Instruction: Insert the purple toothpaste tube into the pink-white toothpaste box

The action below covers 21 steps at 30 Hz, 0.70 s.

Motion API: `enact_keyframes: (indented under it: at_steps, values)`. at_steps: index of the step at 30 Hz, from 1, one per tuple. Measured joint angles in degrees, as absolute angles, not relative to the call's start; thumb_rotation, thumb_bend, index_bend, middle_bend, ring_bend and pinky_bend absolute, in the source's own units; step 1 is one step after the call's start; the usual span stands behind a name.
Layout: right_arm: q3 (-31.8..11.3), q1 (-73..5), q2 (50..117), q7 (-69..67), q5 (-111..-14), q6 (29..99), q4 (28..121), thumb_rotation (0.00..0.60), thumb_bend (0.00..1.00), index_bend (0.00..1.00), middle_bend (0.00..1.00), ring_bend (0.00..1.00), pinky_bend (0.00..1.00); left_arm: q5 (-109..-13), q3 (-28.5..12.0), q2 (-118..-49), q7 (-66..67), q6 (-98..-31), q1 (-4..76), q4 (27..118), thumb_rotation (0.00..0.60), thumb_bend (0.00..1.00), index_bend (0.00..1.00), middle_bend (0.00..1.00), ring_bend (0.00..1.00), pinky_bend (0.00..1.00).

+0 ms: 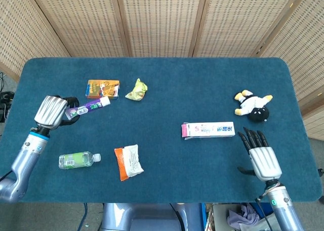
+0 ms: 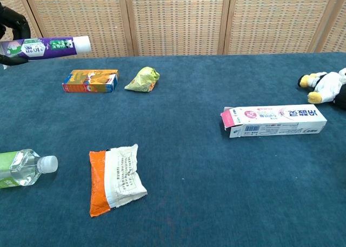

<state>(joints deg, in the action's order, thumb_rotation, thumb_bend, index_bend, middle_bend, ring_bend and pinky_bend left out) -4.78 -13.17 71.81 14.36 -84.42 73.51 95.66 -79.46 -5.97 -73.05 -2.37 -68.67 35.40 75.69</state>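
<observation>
My left hand grips the tail of the purple toothpaste tube, held above the table at the left with its white cap pointing right. In the chest view the tube hangs high at the upper left, and only dark fingers of that hand show. The pink-white toothpaste box lies flat right of centre, its open flap end facing left. My right hand hovers open near the front right edge, just below and to the right of the box.
An orange-blue carton and a crumpled green packet lie at the back left. A green-label bottle and an orange-white snack bag lie near the front left. A plush toy sits at the right.
</observation>
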Motion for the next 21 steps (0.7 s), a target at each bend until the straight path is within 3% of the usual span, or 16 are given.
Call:
enact_keyframes:
  at_steps: [10,21]
  values:
    - [-10.31,-23.02,73.25,22.49,-73.88,61.84,98.27,0.6,0.0,0.01,0.0,0.0,0.0,-84.43,-5.68,-70.51,-4.18,-71.04,34.79,78.08,0.6,0.3,0.88,0.71,0.62,0.62]
    - [-13.0,-30.23,78.12,29.3,-62.89,55.96,95.54,0.6,0.0,0.07,0.0,0.0,0.0,-85.19,-5.7,-70.82,-4.22,-70.93,34.34,77.2,0.6,0.3,0.88,0.71,0.62,0.62]
